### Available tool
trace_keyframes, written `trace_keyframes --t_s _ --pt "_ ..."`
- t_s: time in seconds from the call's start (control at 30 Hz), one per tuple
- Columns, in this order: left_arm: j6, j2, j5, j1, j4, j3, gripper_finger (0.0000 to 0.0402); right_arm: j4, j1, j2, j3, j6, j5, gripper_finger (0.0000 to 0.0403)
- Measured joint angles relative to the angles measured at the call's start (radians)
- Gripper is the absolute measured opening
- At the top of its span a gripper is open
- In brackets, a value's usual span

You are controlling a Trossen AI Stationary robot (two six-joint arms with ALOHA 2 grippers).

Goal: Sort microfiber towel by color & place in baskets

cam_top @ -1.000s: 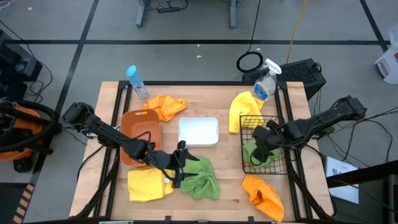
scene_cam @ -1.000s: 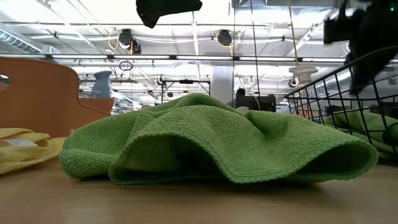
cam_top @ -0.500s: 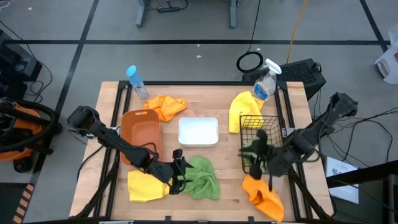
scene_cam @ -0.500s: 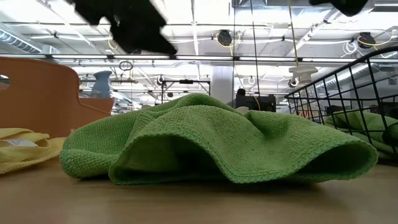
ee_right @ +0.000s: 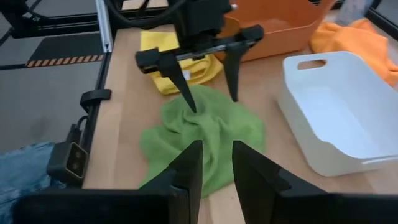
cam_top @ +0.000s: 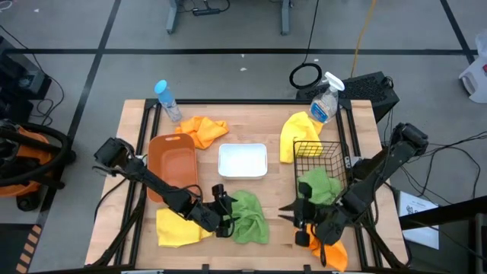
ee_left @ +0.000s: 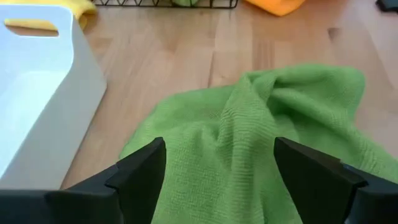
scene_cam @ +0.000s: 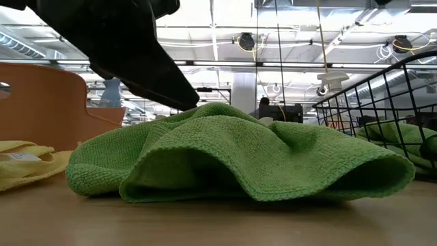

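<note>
- My left end effector (cam_top: 226,215), fingers apart, straddles the crumpled green microfiber towel (cam_top: 247,218) at lower centre of the table (cam_top: 259,129).
- Right end effector (cam_top: 295,216), nearly closed, empty, hovers nearby.
- Next: clamp, carry to black wire-mesh basket (cam_top: 319,161).

Two dark jointed arms — matte black left end effector (ee_left: 214,180), flat tapered fingers (ee_right: 185,168).

in the low view the left gripper (scene_cam: 130,51) was a dark blur cut off by the top edge at upper left, and the black wire-mesh basket (scene_cam: 382,102) ran off the right edge. in the high view the right gripper (cam_top: 293,215) covered part of the orange towel (cam_top: 335,255) at lower right.
</note>
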Motion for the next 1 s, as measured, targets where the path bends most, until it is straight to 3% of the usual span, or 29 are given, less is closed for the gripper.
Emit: trace_keyframes --t_s 0.13,0.23,0.4,0.57,0.83,1.0 --pt "-0.001 0.042 0.001 0.006 0.007 0.0 0.0321 -0.001 0.007 0.063 0.058 -0.018 -0.003 0.008" --pt "0.0 0.093 0.059 0.016 0.062 0.0 0.0321 0.0 0.012 0.099 0.09 -0.039 -0.003 0.008" --pt "-0.024 0.16 0.103 0.028 0.128 0.0 0.0297 -0.004 0.012 0.129 0.106 -0.047 -0.006 0.008" --pt "-0.026 0.177 0.102 0.03 0.133 0.001 0.0222 -0.002 0.014 0.131 0.107 -0.035 -0.005 0.008" --pt "0.038 0.168 0.102 0.026 0.119 0.031 0.0027 -0.001 0.015 0.131 0.107 -0.032 -0.004 0.008" --pt "0.108 0.162 0.103 0.025 0.075 0.083 0.0029 0.0 0.015 0.131 0.107 -0.032 -0.004 0.008"
